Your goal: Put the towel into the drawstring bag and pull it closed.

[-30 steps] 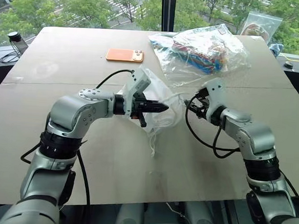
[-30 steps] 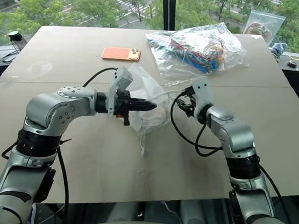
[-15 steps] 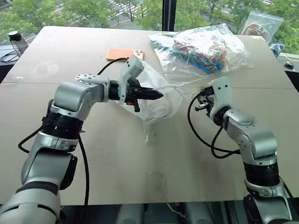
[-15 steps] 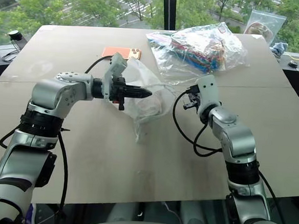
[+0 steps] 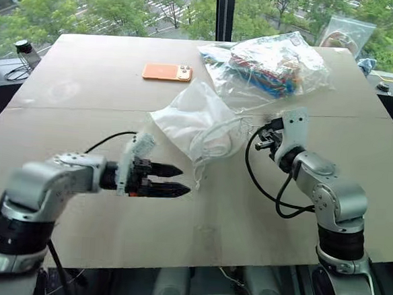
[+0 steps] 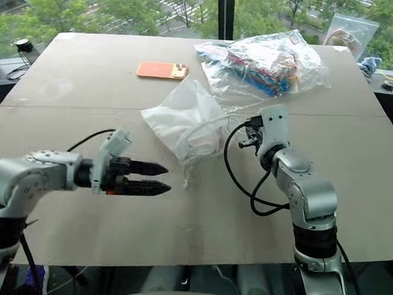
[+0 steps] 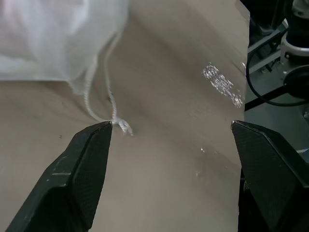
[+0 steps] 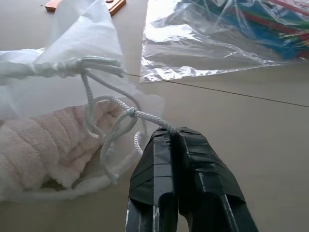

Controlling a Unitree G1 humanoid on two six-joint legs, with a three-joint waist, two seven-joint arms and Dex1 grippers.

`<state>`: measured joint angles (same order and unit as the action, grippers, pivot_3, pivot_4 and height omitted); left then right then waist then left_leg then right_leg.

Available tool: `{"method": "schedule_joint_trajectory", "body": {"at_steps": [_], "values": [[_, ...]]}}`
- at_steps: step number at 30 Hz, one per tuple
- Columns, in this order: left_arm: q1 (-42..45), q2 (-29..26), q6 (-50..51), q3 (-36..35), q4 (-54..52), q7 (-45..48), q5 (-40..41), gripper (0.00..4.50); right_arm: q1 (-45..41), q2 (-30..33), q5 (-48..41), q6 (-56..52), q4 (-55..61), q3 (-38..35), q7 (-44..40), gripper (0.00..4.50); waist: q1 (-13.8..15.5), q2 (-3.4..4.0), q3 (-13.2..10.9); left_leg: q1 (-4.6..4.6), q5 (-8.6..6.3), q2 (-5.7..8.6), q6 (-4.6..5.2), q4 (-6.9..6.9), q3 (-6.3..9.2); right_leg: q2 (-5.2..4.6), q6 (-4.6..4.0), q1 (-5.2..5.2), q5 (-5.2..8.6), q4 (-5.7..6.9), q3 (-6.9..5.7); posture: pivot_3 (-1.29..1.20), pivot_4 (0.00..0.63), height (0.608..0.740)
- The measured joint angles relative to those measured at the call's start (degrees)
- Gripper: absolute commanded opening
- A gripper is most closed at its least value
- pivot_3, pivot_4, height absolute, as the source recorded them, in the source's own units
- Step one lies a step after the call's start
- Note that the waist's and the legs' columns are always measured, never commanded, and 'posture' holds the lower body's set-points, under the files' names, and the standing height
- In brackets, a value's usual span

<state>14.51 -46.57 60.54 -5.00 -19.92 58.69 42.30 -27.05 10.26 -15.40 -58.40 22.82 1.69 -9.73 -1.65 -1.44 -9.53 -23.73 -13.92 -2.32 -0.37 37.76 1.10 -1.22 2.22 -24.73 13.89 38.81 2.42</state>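
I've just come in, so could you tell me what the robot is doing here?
The towel is inside the drawstring bag on the table. The right gripper is shut on the bag's cord. The left gripper is open, apart from the bag. The mouth is still open.

Bright daylight from window behind table (image 5: 87, 65); soft shadows; left wrist view blurred.
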Motion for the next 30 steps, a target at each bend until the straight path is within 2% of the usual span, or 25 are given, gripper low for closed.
{"method": "schedule_joint_trajectory", "body": {"at_steps": [3,7,12,18,19,21,26,27,30], "values": [[-0.3,6.8,-5.8,3.2,0.1,-6.8,-4.5,4.09,-0.1,0.6,-0.1,0.0,-0.2,0.1,-0.3,0.00,0.1,-0.01,0.0,0.02,0.00,0.00,0.00,0.04,0.01,0.04,0.00,0.03,-0.01,0.01,0.02,0.00,0.150,0.740],[-0.9,10.4,-11.4,6.1,1.7,-10.3,-9.2,4.09,-0.2,0.9,-0.1,0.0,-0.2,0.1,-0.4,0.00,-0.3,0.00,0.0,0.03,0.00,-0.01,0.00,0.03,0.02,0.09,-0.01,0.02,-0.01,0.01,0.04,0.00,0.150,0.740],[-0.5,12.5,-16.3,9.7,5.8,-10.9,-12.9,4.09,0.2,1.3,-0.1,-0.3,0.3,0.0,-0.1,0.00,-0.6,0.01,0.0,0.03,0.00,-0.02,0.00,0.02,0.04,0.10,-0.01,0.02,0.00,0.01,0.03,0.00,0.150,0.740],[1.3,13.9,-17.3,10.4,9.1,-7.8,-12.6,4.09,0.4,1.5,-0.1,-0.7,1.0,0.1,0.2,0.00,-0.5,0.01,0.0,0.03,0.00,-0.01,0.00,0.04,0.03,0.09,0.00,0.05,-0.01,0.01,0.02,0.00,0.150,0.740],[1.6,14.3,-16.6,10.6,9.5,-6.5,-11.5,3.57,0.4,1.7,-0.1,-0.9,1.0,0.1,0.2,0.00,-0.5,0.01,0.0,0.02,0.00,-0.01,0.00,0.04,0.03,0.09,0.00,0.05,-0.01,0.01,0.02,0.00,0.150,0.740],[2.1,14.5,-15.1,12.4,9.8,-4.2,-10.2,2.88,0.4,1.8,-0.1,-1.2,1.1,0.0,0.3,0.00,-0.6,0.01,0.0,0.02,0.00,-0.01,0.00,0.03,0.04,0.09,0.00,0.05,0.00,0.00,0.02,0.00,0.150,0.740],[4.7,15.0,-14.3,14.6,13.0,-0.8,-9.5,0.33,0.6,1.8,-0.1,-1.3,1.1,0.0,0.3,0.00,-0.7,0.01,0.0,0.03,0.00,-0.01,0.01,0.03,0.06,0.12,0.00,0.04,0.00,0.02,0.01,0.00,0.150,0.740],[5.4,15.3,-14.3,14.6,13.8,-0.6,-9.5,0.02,0.7,1.8,0.1,-1.3,1.0,0.0,0.3,0.00,-0.7,0.01,0.0,0.03,0.00,-0.01,0.01,0.03,0.07,0.12,0.00,0.04,0.00,0.02,0.01,0.00,0.150,0.740],[7.1,16.6,-12.1,12.8,14.5,-0.8,-7.1,0.02,0.7,1.8,1.2,0.1,0.9,0.1,0.9,0.00,-0.7,0.01,0.0,0.00,0.00,-0.01,0.01,0.04,0.06,0.11,0.00,0.04,0.00,0.00,0.01,0.00,0.150,0.740]]}}
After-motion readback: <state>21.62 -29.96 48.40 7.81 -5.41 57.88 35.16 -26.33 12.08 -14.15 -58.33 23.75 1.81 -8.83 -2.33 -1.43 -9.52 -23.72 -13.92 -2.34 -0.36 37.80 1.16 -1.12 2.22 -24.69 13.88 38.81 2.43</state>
